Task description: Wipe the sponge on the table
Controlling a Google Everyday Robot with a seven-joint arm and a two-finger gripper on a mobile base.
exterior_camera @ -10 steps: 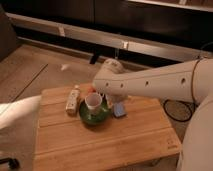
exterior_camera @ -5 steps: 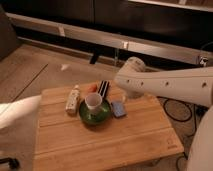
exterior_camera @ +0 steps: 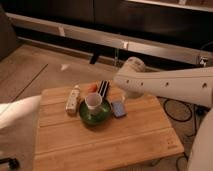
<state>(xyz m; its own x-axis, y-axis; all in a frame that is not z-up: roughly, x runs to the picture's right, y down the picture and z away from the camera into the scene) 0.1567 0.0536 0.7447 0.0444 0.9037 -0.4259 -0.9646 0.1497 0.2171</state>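
Note:
The sponge point(exterior_camera: 119, 108) is a small flat blue-grey pad lying on the table point(exterior_camera: 115, 142), just right of the green bowl. The table is a low one with a light wooden plank top. My white arm reaches in from the right, and its rounded end hangs over the table's back edge. The gripper point(exterior_camera: 124, 96) points down from that end, a little behind and above the sponge. I cannot see any contact between the two.
A green bowl point(exterior_camera: 95, 115) holding a white cup point(exterior_camera: 93, 102) sits mid-table. A white bottle point(exterior_camera: 73, 99) lies to its left. A black striped object point(exterior_camera: 103, 88) and a small orange thing point(exterior_camera: 92, 88) are at the back edge. Cables lie on the floor at right.
The arm's end has swung right, from above the bowl to above the area behind the sponge. The things on the table have not moved.

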